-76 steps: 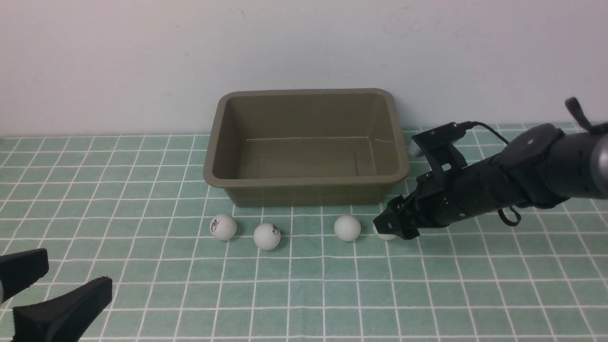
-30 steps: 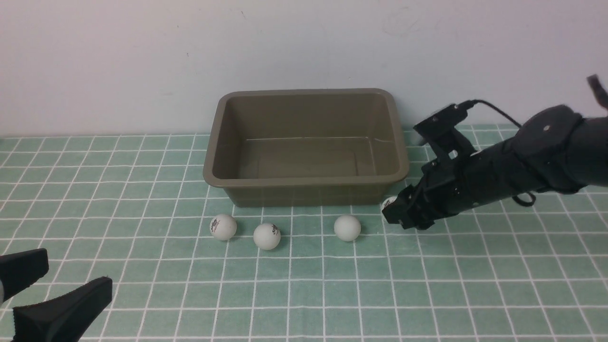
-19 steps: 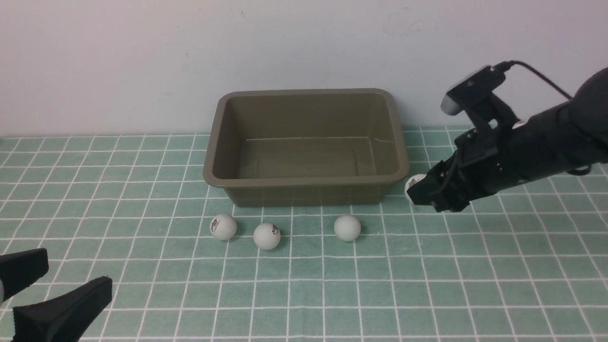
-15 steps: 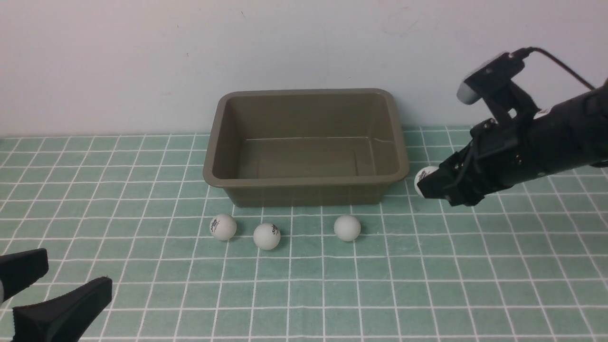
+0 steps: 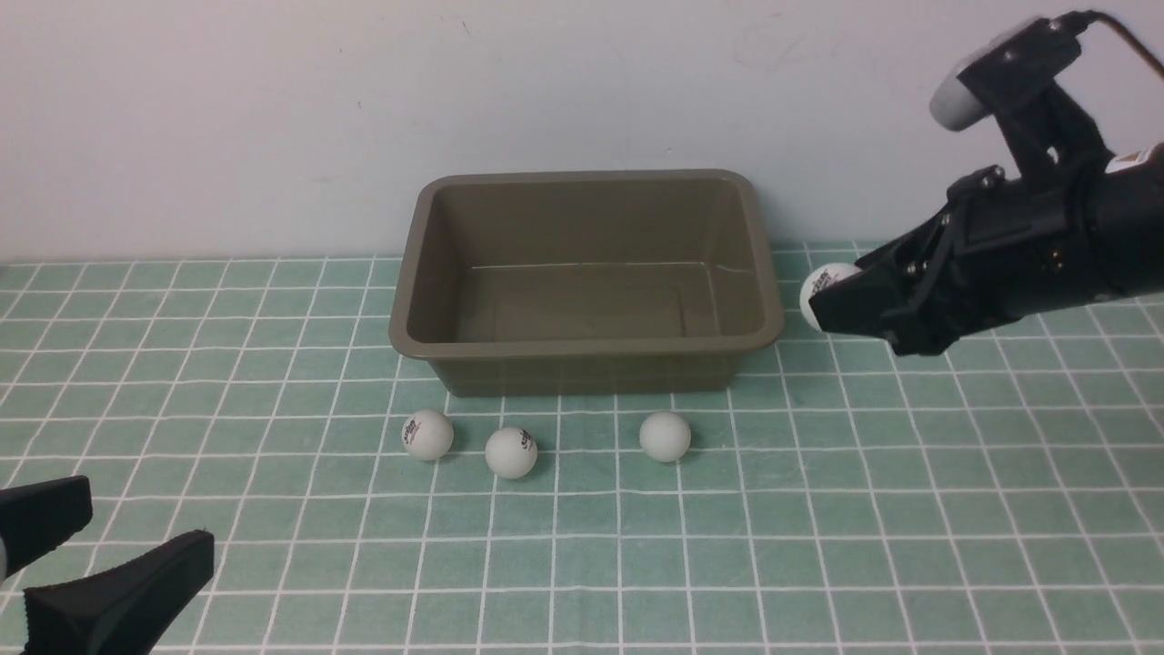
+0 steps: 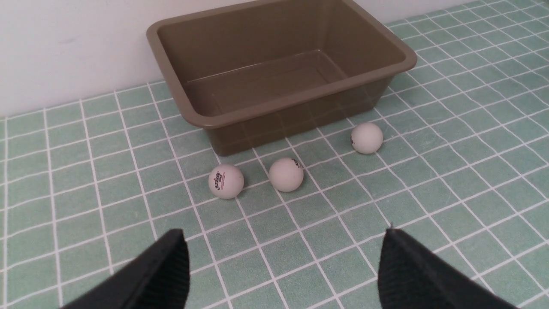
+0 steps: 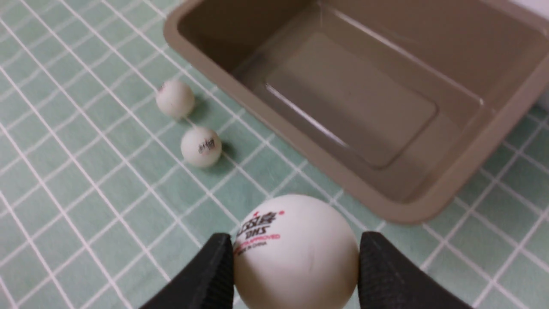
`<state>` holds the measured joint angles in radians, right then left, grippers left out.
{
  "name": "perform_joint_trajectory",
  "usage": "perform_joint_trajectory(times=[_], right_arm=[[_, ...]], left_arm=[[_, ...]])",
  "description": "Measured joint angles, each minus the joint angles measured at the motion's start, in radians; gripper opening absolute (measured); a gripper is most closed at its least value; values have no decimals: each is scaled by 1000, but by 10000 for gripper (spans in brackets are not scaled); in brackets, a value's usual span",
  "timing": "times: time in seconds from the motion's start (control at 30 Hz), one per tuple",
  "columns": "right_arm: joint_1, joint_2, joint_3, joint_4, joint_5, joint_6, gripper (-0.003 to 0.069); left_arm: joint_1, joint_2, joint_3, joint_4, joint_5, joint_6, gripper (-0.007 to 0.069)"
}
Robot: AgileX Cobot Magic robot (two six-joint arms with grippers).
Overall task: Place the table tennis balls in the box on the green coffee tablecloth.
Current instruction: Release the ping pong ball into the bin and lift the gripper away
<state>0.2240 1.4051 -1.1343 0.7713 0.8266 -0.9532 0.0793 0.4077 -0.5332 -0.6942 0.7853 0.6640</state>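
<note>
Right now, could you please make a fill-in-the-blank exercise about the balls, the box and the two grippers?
The right gripper is shut on one table tennis ball, held to the robot's ____ of the box.
____ other balls lie on the green coffee tablecloth.
The box has ____ balls inside.
The left gripper is ____.
Missing words: right; three; no; open.
</note>
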Motion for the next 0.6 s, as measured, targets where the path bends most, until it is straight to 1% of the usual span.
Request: perform_joint_trajectory(times=[0.17,0.37,0.6], right_arm=[[0,47,-65,42,8,-32,338],[0,211,-183,48,8,-37,338],[0,417,-306,51,5,-83,338]], left_arm=[[0,0,0,0,0,0,534],[0,0,0,0,0,0,534],[0,0,0,0,0,0,534]])
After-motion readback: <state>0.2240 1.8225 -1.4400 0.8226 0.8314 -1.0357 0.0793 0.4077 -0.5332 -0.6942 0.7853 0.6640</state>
